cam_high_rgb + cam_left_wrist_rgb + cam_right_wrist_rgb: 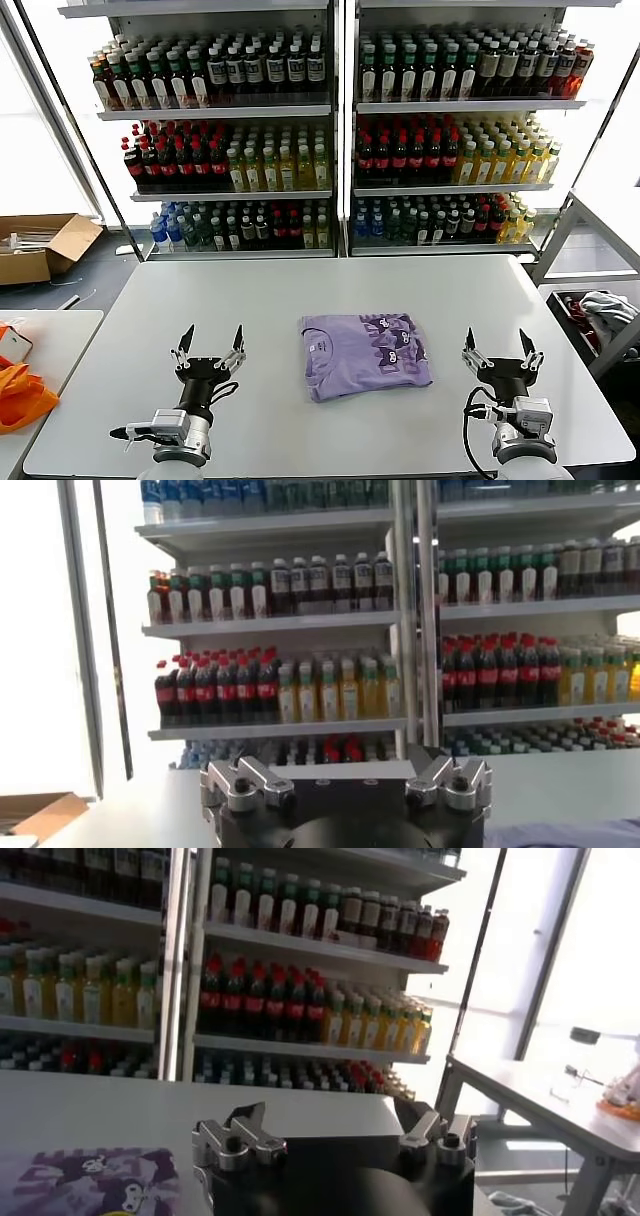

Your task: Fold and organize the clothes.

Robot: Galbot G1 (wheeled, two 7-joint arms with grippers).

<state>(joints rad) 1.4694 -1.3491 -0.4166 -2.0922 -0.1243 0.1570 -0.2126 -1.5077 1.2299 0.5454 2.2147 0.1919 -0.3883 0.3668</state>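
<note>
The clothes, one lavender t-shirt (365, 355) with a dark cartoon print, lie folded into a neat rectangle at the middle of the white table (300, 290). My left gripper (211, 341) stands open to the left of the shirt, well apart from it, empty. My right gripper (498, 342) stands open to the right of it, also empty. The shirt's printed corner (95, 1183) shows in the right wrist view, and a lavender edge (575, 832) shows in the left wrist view. Both sets of fingers point toward the shelves.
Shelves of bottled drinks (330, 130) stand behind the table. An orange fabric item (20, 395) lies on a side table at the left, with a cardboard box (40, 245) on the floor beyond. A rack with cloth (600, 310) stands at the right.
</note>
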